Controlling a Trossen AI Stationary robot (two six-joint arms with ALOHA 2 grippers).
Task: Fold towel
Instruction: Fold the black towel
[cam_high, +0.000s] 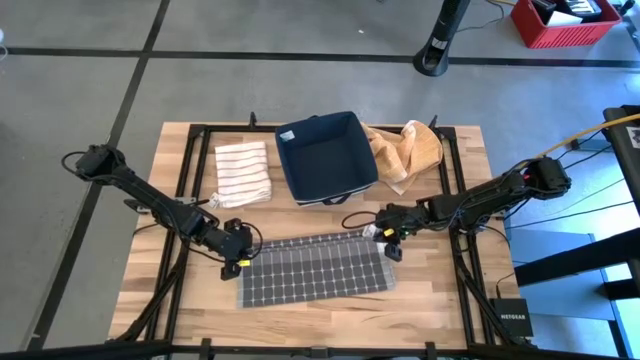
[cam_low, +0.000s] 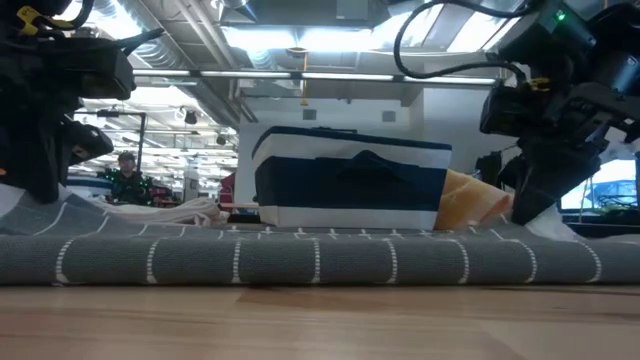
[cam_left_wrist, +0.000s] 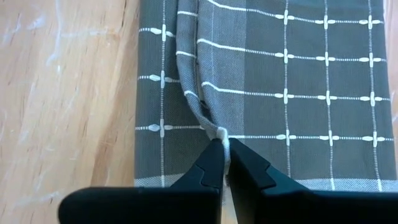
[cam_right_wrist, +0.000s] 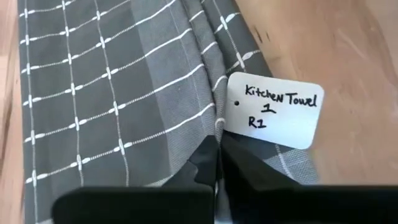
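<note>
A grey towel with a white grid (cam_high: 315, 270) lies flat on the wooden table, near its front edge. My left gripper (cam_high: 238, 256) is shut on the towel's far left corner. My right gripper (cam_high: 385, 240) is shut on the far right corner, beside a white paper tag (cam_right_wrist: 273, 109) reading "Kitchen Towel 1 R1". In the low view the towel (cam_low: 320, 258) stretches across as a low band, rising slightly toward both grippers, left (cam_low: 40, 170) and right (cam_low: 540, 195). My left gripper pinches a raised ridge of cloth (cam_left_wrist: 219, 132) between its two fingers near the towel's far left corner, coming from above. The rest of the towel lies on the table. One layer or several, I cannot tell. My right gripper pinches a puckered ridge of cloth (cam_right_wrist: 214, 127) between its two fingers at the far right corner, right beside the tag, from above. Creases run away from the pinch. The towel's body stays on the table.
Behind the towel stand a navy fabric bin (cam_high: 325, 155), a folded white striped towel (cam_high: 243, 170) to its left and a crumpled tan cloth (cam_high: 405, 150) to its right. Bare wood (cam_high: 320, 320) lies between the towel and the table's near edge.
</note>
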